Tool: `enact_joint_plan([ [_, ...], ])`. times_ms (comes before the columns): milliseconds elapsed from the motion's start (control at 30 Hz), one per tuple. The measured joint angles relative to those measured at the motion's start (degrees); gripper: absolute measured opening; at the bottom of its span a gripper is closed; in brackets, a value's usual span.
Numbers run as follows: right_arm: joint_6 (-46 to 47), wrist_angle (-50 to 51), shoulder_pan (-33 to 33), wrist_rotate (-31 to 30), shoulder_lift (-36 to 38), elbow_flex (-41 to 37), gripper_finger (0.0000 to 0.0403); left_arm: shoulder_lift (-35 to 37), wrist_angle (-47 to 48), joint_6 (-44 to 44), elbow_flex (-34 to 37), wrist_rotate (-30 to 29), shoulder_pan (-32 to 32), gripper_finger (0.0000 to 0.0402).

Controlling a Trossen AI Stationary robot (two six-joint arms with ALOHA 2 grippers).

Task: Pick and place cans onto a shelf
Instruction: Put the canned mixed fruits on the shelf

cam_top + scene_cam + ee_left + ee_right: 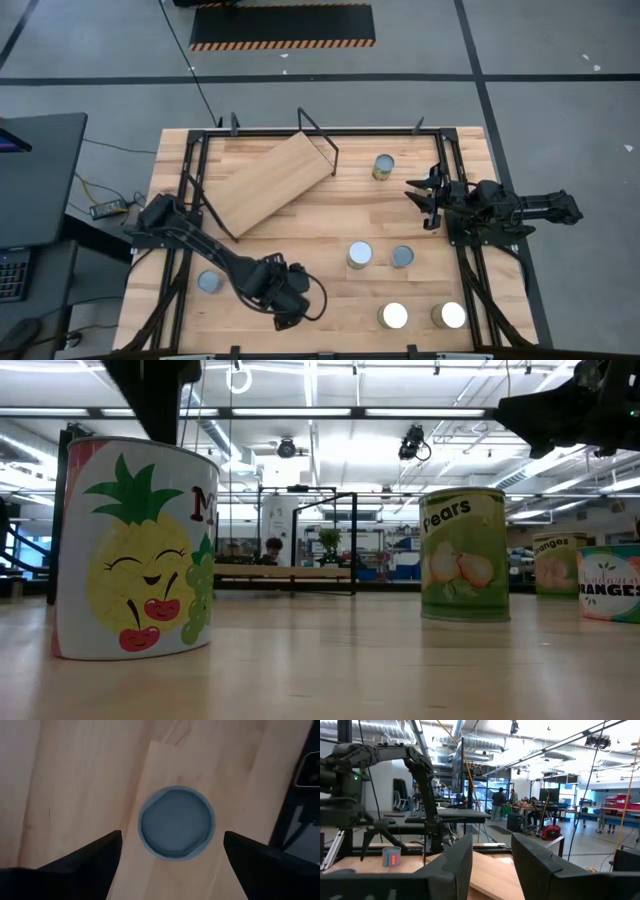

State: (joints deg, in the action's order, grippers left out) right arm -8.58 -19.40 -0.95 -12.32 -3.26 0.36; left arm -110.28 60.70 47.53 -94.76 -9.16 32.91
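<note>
Your left gripper [170, 857] hangs with fingers spread over the can [177, 822] at centre frame; lower straight so the fingers straddle it. The right gripper [420, 195], fingers also spread, waits at right, well apart from the shelf [272, 180].

Eight cans stand upright on the table: one under each gripper, one [383, 167] beside the shelf [272, 182], two [360, 254] [402, 257] mid-table, two white-topped ones [395, 316] [452, 316] at the near edge, and a bluish-topped one [209, 282] on the left. The light-wood shelf with its black wire frame sits askew at the far side, nothing on it.
</note>
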Motion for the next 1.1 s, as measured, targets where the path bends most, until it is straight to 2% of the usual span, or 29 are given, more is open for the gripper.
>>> enact_joint_plan([
  [200, 0.0, 0.0, 0.0, 0.0, 0.0, 0.0, 0.0144, -0.5, -2.2, -4.4, 1.5, 1.9, 0.6, 0.0357],
  [500, 0.0, 0.0, 0.0, 0.0, 0.0, 0.0, 0.0144, -1.3, -3.3, -7.7, 1.6, 0.2, 0.9, 0.0357],
  [700, 3.7, 0.1, 0.0, 0.0, 0.0, 0.0, 0.0144, -2.8, -4.1, -7.8, 1.5, -0.4, 0.9, 0.0357],
  [933, 7.9, 0.1, 0.0, 0.0, 0.0, 0.0, 0.0144, -4.3, -5.1, -6.5, 1.5, -4.8, 0.7, 0.0357],
  [1100, 8.7, 0.1, 0.0, 0.0, 0.0, 0.0, 0.0144, -4.3, -6.3, -4.7, 1.6, -4.4, 0.3, 0.0357],
])
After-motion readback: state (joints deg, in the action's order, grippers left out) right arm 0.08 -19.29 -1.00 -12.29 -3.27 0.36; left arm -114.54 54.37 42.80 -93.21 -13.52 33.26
